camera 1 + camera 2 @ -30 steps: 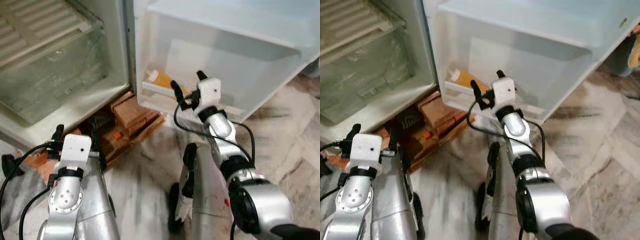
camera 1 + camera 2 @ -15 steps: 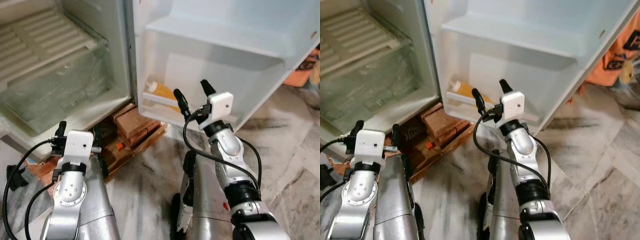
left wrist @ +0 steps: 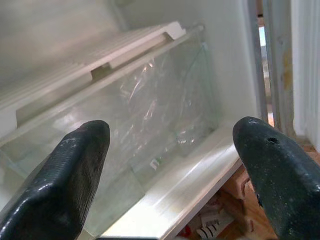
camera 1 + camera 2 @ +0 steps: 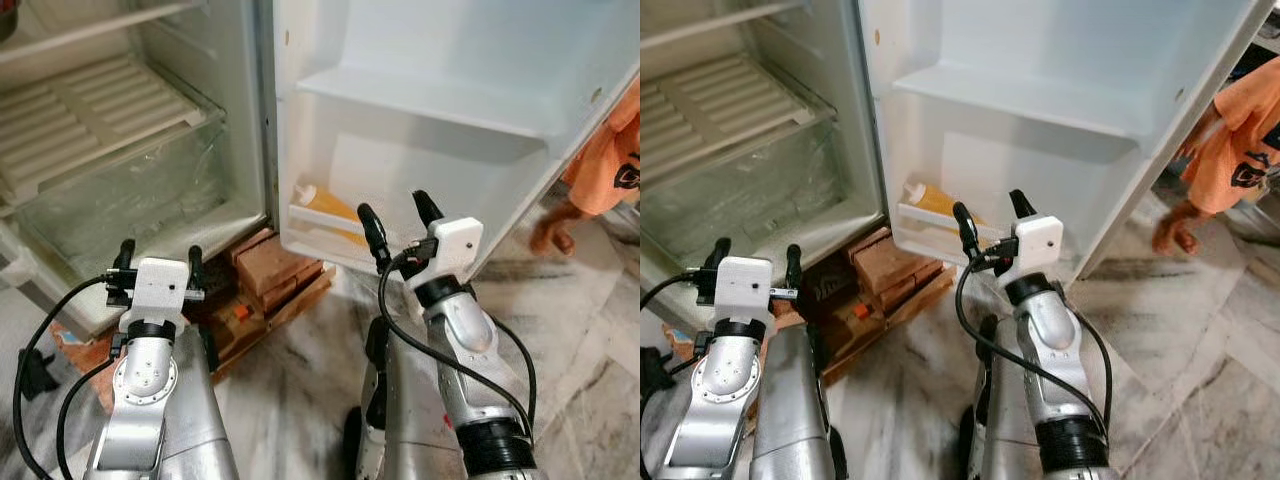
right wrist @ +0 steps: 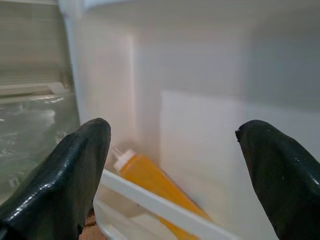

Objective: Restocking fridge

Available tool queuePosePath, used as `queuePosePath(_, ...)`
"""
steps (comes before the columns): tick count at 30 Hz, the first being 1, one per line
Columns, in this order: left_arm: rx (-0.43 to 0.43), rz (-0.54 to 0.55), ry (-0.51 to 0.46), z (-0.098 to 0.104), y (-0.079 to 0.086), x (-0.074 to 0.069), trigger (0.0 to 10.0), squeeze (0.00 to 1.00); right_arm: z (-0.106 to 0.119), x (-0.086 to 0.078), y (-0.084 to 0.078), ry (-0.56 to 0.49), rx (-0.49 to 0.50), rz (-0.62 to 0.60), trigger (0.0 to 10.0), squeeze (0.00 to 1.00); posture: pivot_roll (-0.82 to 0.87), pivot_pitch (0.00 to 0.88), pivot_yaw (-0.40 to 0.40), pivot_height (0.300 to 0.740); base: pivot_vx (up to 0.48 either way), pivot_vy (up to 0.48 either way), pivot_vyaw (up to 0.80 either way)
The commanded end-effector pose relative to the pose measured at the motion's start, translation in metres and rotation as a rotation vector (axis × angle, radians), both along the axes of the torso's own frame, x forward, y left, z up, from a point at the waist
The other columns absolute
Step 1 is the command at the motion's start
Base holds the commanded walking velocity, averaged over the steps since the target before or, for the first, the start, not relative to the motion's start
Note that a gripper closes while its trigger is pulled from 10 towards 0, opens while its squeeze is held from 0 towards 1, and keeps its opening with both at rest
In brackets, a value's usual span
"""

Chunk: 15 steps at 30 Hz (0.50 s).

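The fridge stands open before me, its white door (image 4: 440, 60) swung to the right. An orange bottle with a white cap (image 4: 325, 203) leans in the door's lowest bin (image 4: 318, 219), also seen as the orange bottle (image 5: 155, 182) in the right wrist view. My right gripper (image 4: 398, 217) hangs open and empty just in front of that bin. My left gripper (image 4: 156, 262) is open and empty too, held low before the clear crisper drawer (image 4: 130, 190), which the left wrist view shows as the drawer (image 3: 145, 125).
A white ribbed shelf (image 4: 90, 115) lies above the crisper. Bricks and wood blocks (image 4: 270, 275) prop up the fridge's base on the marble floor (image 4: 580, 330). A person in orange (image 4: 605, 165) stands barefoot behind the door at the right.
The camera has risen and pulled back, showing more of the fridge. My right gripper has drawn away from the door bin. The person in orange has come into view.
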<state>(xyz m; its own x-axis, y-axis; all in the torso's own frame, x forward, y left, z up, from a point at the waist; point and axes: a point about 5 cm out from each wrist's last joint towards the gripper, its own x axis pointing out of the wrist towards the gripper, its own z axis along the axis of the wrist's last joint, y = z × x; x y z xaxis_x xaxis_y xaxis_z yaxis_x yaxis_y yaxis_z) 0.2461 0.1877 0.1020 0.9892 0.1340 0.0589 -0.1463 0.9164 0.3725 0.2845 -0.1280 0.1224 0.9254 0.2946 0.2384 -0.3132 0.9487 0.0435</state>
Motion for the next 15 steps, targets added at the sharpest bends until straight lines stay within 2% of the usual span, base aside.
queuePosePath(1, -0.005, 0.005, -0.010, 0.000, 0.001, 0.002, 10.0, 0.00, 0.006, -0.002, -0.002, -0.002, -0.001, -0.010, 10.0, 0.00, 0.17, 0.000, -0.046, 0.466, 0.000, 0.000, 0.00)
queuePosePath(8, -0.009, -0.007, -0.010, -0.003, -0.002, 0.002, 10.0, 0.00, -0.001, -0.007, -0.007, 0.043, -0.010, -0.021, 10.0, 0.00, 0.17, 0.000, -0.045, 0.496, 0.000, 0.000, 0.00)
queuePosePath(15, -0.004, -0.017, -0.015, -0.005, -0.002, 0.002, 10.0, 0.00, -0.010, -0.020, -0.012, 0.107, 0.009, -0.043, 10.0, 0.00, 0.17, 0.000, -0.039, 0.531, 0.000, 0.000, 0.00)
